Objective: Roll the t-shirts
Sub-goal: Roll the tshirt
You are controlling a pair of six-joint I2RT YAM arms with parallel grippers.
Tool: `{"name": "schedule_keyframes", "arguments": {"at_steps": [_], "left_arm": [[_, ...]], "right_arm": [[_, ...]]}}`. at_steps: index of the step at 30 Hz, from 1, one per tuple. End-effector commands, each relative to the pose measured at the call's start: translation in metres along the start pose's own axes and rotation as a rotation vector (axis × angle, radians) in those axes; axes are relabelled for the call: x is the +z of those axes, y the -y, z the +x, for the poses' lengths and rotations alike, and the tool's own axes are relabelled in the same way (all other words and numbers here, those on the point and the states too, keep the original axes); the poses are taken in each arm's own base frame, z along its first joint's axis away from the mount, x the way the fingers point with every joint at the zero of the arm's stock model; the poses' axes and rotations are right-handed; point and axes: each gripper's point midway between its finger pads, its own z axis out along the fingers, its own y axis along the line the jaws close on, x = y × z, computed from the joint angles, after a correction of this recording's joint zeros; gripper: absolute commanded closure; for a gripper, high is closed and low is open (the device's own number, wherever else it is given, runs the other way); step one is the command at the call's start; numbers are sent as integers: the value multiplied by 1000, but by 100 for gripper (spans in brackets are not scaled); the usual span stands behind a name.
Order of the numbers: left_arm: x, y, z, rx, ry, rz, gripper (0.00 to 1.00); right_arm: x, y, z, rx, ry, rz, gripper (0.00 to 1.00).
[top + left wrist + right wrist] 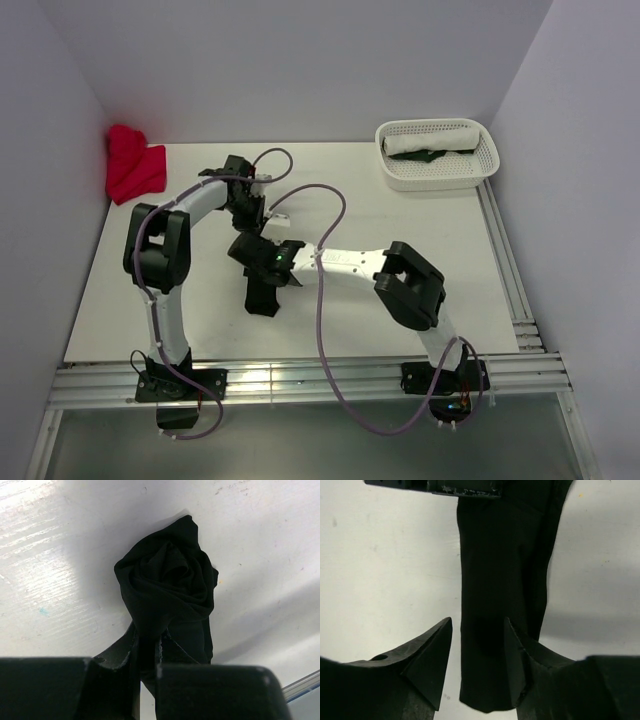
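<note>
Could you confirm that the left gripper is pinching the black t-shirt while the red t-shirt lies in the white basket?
Not quite. The red t-shirt lies bunched at the far left corner of the table, outside the white basket, as the top external view shows. The left gripper is indeed pinching the black t-shirt.

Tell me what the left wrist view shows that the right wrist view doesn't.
Only the left wrist view: the rolled-up end of the black t-shirt, coiled in a spiral, with the left gripper shut on the fabric beside it. Only the right wrist view: the flat, unrolled strip of the shirt, with the right gripper open and straddling it. Both: the same black shirt and the white table.
</note>
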Motion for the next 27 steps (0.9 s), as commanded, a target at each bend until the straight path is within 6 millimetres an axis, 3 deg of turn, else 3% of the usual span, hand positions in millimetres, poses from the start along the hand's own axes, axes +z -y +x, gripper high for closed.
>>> {"name": "schedule_keyframes", "arguments": {"at_steps": [1, 11, 13, 18, 21, 25, 27], "left_arm": [[4, -9, -3, -5, -17, -84, 99], [4, -5, -7, 2, -25, -96, 93], [4, -3, -9, 7, -23, -86, 84], [-10, 12, -25, 34, 26, -19, 51], [-28, 21, -41, 43, 70, 31, 39], [-53, 32, -60, 33, 115, 121, 36], [-60, 28, -61, 12, 119, 150, 36]], "right_arm": [[0, 12, 0, -64, 12, 99, 50], [14, 51, 26, -57, -20, 217, 59], [15, 50, 30, -44, -29, 204, 64], [19, 56, 42, -31, -60, 194, 71], [20, 56, 45, -17, -70, 183, 72], [19, 56, 46, 4, -77, 165, 74], [19, 61, 50, 7, -90, 165, 75]]}}
